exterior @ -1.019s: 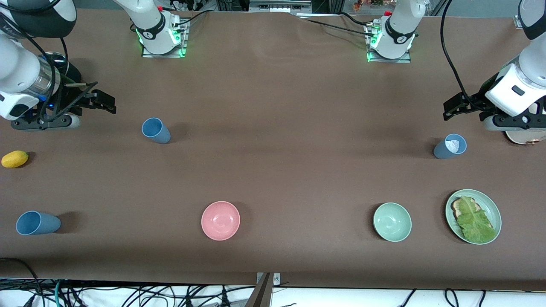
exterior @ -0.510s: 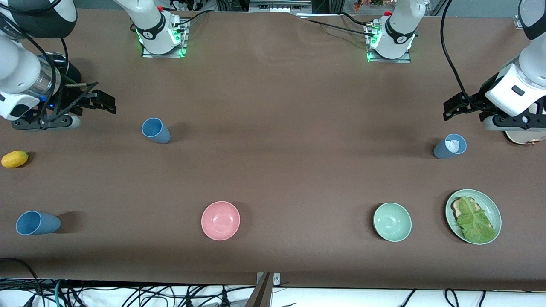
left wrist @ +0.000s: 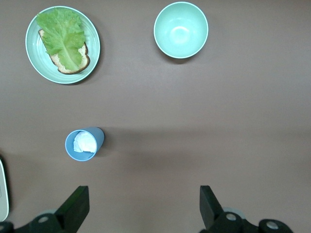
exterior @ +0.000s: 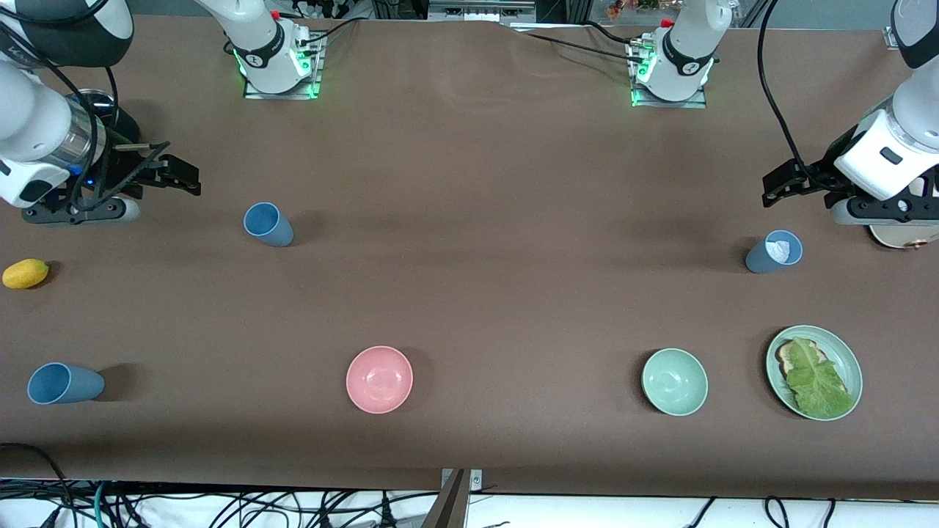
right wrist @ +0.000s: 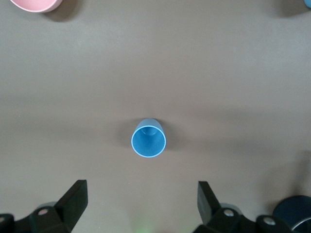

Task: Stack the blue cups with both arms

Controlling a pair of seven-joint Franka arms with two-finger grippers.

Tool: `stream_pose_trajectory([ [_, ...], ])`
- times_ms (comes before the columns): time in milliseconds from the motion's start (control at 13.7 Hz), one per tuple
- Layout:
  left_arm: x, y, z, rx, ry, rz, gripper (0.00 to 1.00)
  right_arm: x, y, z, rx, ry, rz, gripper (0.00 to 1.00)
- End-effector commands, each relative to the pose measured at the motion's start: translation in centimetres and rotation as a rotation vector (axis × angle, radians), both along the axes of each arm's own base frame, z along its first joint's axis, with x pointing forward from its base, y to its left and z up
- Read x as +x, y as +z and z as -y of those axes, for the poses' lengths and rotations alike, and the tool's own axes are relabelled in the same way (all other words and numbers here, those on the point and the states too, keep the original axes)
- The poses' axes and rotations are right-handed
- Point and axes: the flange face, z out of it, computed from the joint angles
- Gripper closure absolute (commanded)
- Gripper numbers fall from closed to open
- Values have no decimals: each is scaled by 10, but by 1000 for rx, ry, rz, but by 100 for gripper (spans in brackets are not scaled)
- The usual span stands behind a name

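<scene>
3 light, stiff cups stand well apart on the desk, best pinched across the rim wall, while the left claw and right claw hover spread and empty.

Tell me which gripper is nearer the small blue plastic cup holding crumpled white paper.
Left. The left gripper hovers open close beside the small blue plastic cup holding crumpled white paper, toward the bases. The right gripper, also open, waits at the right arm's end of the table.
</scene>
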Motion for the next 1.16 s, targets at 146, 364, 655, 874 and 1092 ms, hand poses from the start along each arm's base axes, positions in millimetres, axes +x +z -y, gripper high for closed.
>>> stream_pose_trajectory([
  [146,4,5,-1,-17,-15,-5,0,-8,-63,1,-7,8,-35,0],
  [364,4,5,-1,-17,-15,-5,0,-21,-122,3,-13,6,-46,0],
  [655,4,5,-1,-17,-15,-5,0,-50,-208,11,-18,-1,-16,0],
  [874,4,5,-1,-17,-15,-5,0,-56,-243,12,-24,0,-35,0],
  [1092,4,5,-1,-17,-15,-5,0,-55,-254,13,-27,4,-43,0],
])
